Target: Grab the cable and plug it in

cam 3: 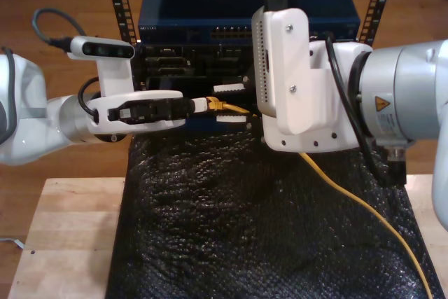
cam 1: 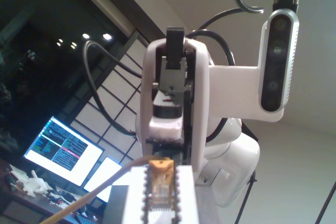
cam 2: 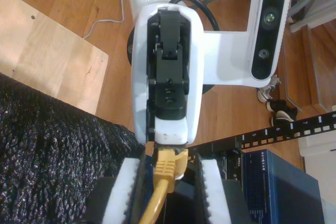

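My first gripper (cam 1: 160,192) points upward toward a ceiling and lit monitors (cam 1: 63,149), its white toothed fingers (cam 1: 135,192) clamped on the clear plastic plug of the long thin yellow-orange network cable (cam 1: 159,178), and facing it is my second gripper, a white body with a black inner mechanism. My second gripper (cam 2: 167,182) looks down at the wooden floor (cam 2: 50,72) and black bubble-textured mat (cam 2: 50,150), its white fingers (cam 2: 122,192) closed on the cable's yellow boot (cam 2: 168,167). In the exterior view the two arms meet in front of the dark blue rack unit (cam 3: 210,12), one reaching in horizontally from the exterior view's left, the other bulky at the exterior view's right, with the cable (cam 3: 364,208) trailing across the mat (cam 3: 231,222) toward the lower right.
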Motion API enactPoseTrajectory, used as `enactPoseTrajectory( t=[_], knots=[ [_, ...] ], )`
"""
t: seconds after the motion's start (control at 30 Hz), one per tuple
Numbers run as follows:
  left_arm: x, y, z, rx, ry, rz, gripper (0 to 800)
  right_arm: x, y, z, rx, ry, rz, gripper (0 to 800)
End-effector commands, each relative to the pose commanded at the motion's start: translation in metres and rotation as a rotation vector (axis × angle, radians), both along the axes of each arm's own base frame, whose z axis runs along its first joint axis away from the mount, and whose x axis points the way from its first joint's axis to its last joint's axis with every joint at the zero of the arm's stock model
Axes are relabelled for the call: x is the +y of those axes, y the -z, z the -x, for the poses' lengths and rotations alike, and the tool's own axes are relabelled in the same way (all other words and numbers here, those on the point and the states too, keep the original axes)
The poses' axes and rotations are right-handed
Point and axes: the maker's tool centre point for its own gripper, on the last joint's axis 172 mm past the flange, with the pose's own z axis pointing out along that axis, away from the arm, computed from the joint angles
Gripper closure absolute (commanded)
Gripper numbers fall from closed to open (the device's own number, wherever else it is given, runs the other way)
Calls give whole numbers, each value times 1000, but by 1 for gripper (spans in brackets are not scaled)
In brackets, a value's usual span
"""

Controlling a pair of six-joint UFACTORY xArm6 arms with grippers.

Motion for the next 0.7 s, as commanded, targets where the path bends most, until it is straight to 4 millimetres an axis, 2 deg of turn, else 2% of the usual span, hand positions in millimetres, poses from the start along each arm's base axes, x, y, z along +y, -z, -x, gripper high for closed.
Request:
enactPoseTrajectory(
  t=[0.7],
  knots=[
    [0, -1, 1, -2, 5, 3, 778, 2, 2, 2, 3, -6, 2, 587]
  ],
)
